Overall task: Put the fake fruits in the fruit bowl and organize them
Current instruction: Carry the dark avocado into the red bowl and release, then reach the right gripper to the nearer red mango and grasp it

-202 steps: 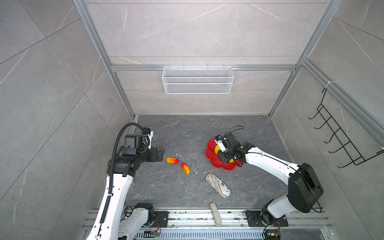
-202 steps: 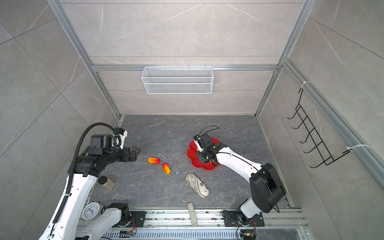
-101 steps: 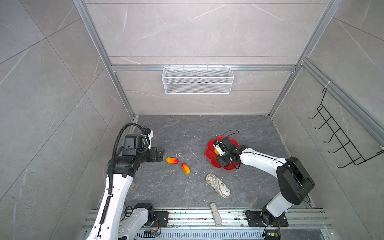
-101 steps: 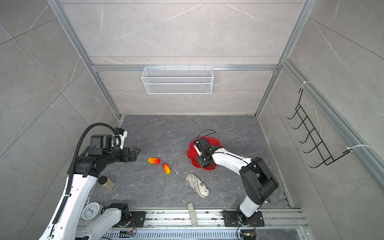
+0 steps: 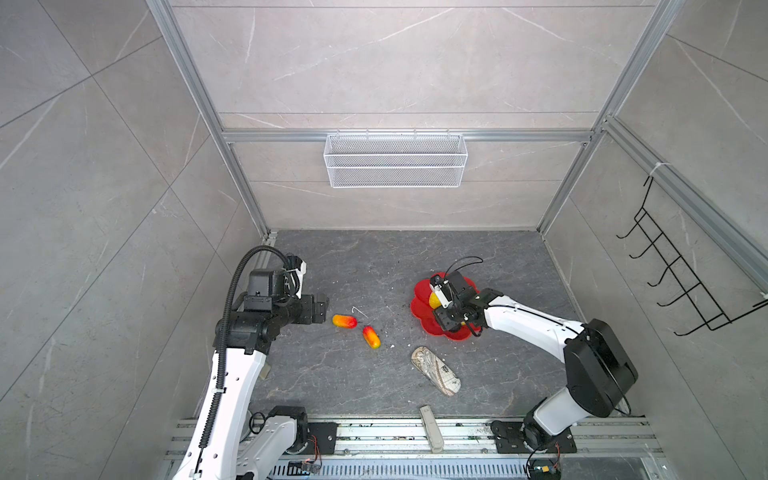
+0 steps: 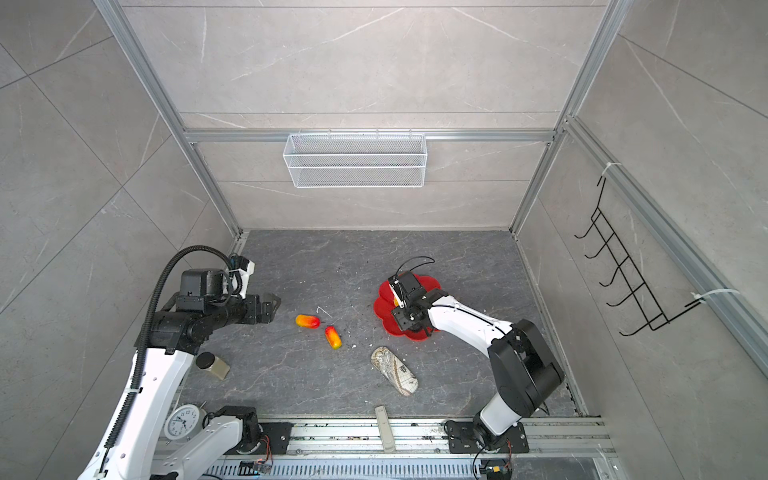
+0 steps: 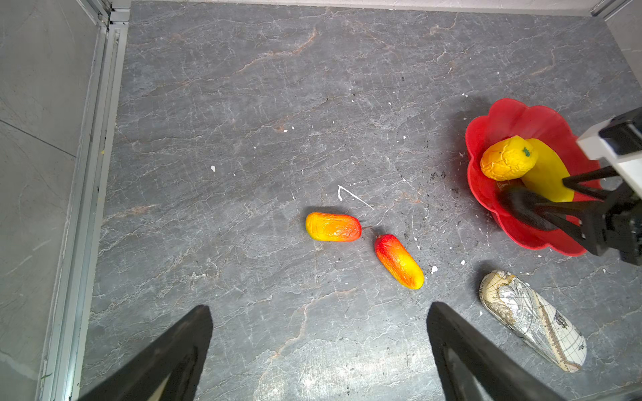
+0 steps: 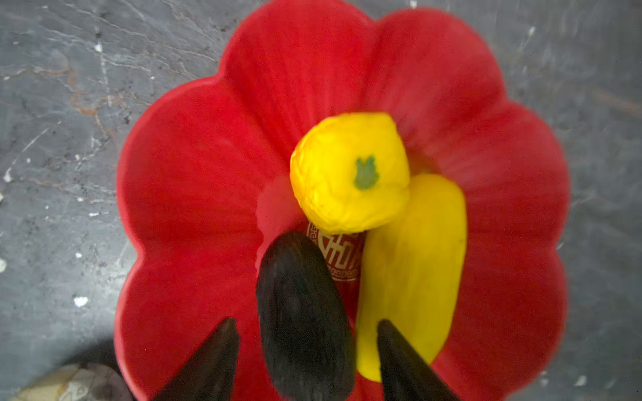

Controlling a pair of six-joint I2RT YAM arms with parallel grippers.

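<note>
Since a second ago my right end effector (image 8: 305, 323) has spread its jaws. They now stand clear on both sides of the black oval (image 8: 295, 270), which lies between them in the fruit bowl (image 8: 194, 173). Just beyond my fingertips rest the bumpy yellow round one (image 8: 347, 173) and the long smooth yellow one (image 8: 417, 264), so I judge three of five are placed. One red-yellow oval (image 7: 332, 227) and a second red-yellow oval (image 7: 398, 261) wait on the counter (image 7: 278, 104) ahead of my left end effector (image 7: 319, 307), which is wide and empty. The grey veined counter is crumb-speckled, and a wire basket (image 5: 395, 160) hangs on the tiled back wall.
</note>
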